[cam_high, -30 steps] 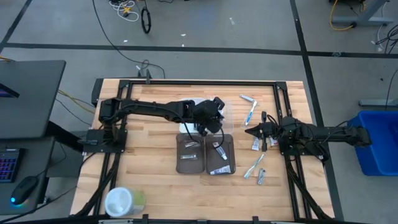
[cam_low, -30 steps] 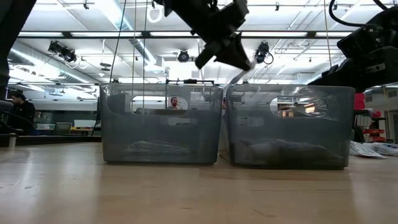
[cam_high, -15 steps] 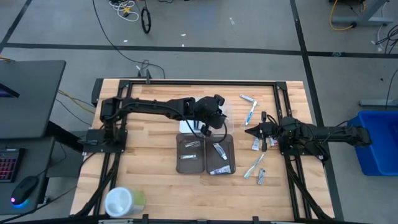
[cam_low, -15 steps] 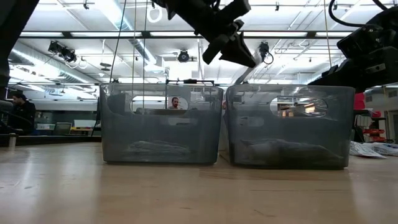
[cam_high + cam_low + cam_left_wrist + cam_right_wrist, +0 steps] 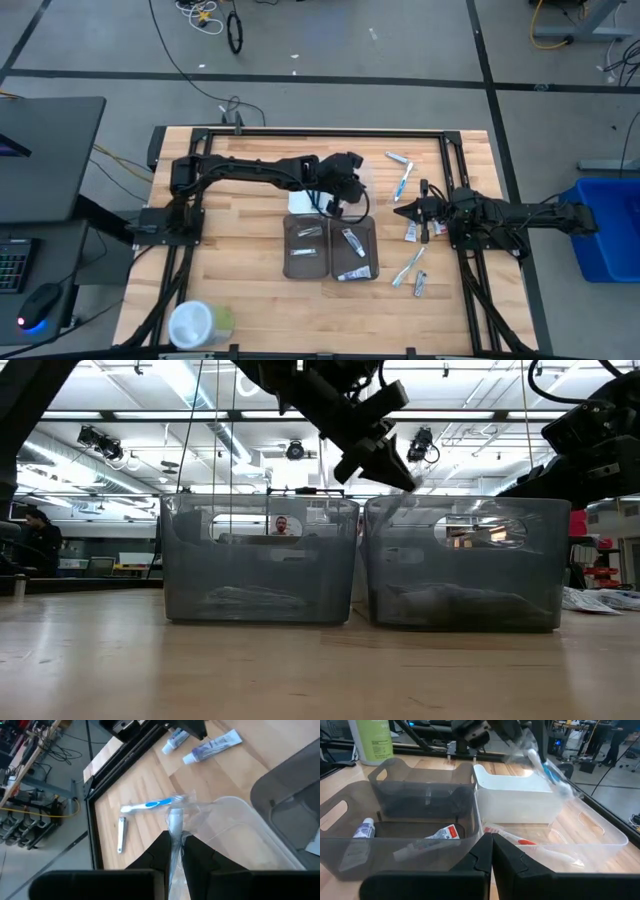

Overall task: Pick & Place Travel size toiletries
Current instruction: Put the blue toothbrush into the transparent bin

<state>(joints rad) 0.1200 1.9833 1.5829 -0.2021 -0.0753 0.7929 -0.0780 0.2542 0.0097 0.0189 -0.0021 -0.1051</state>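
Observation:
My left gripper [image 5: 338, 200] [image 5: 174, 845] is shut on a blue-and-white toothbrush in a clear wrapper [image 5: 546, 766]. It holds the toothbrush above the clear tray [image 5: 235, 827] [image 5: 600, 837], in which a red-and-white toothbrush [image 5: 520, 841] lies. Two grey trays [image 5: 290, 245] [image 5: 373, 245] hold tubes [image 5: 352, 272] and other small items. Loose toiletries lie on the table's right part: a toothbrush [image 5: 403, 180], tubes [image 5: 412, 232] and another toothbrush [image 5: 408, 268]. My right gripper [image 5: 402, 211] [image 5: 492, 845] waits shut at the right side. My left gripper pinches the wrapped toothbrush between its two fingers, on the wrapper [image 5: 175, 827] around the handle. The fingers slant down from the table's left side. The package sticks out beyond the fingertips, tilted down [image 5: 402, 488], lifted clear of the tray and the table.
A white tray [image 5: 515, 795] [image 5: 298, 203] stands left of the clear one, behind the grey trays. A big round white-and-green container [image 5: 195, 322] stands at the near left corner. A black frame [image 5: 300, 133] runs along the table's far edge.
My left gripper has gone a little toward the table's right edge and down, rolling its wrist. The wrapped toothbrush has gone with it, turned about, and is now lower over the clear tray.

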